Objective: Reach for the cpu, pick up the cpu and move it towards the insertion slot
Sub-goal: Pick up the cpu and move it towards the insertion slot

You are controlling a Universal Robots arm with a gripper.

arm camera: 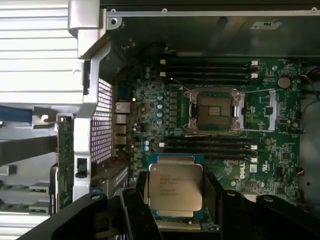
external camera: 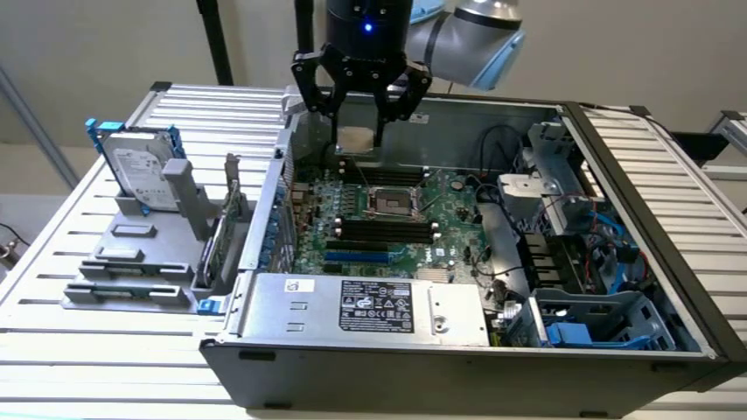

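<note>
The cpu (external camera: pixel 356 140) (arm camera: pixel 176 186) is a flat square chip with a silvery top, held level between the black fingers (arm camera: pixel 137 200) of my gripper (external camera: pixel 359 131) (arm camera: pixel 176 192). The gripper is shut on it and hangs above the back part of the open computer case. The insertion slot (external camera: pixel 391 203) (arm camera: pixel 214 111) is a square socket with a shiny metal frame and a dark centre, and it lies on the green motherboard (external camera: pixel 450 197). In the exterior view the slot sits below the held chip and slightly to the right, with a clear gap between them.
Long black memory slots (external camera: pixel 380 232) (arm camera: pixel 210 145) flank the socket. A grey power supply (external camera: pixel 362 306) fills the case front, with cables and blue drive bays (external camera: pixel 572 254) at the exterior view's right. A hard drive with blue rails (external camera: pixel 140 171) stands on a grey rack outside the case.
</note>
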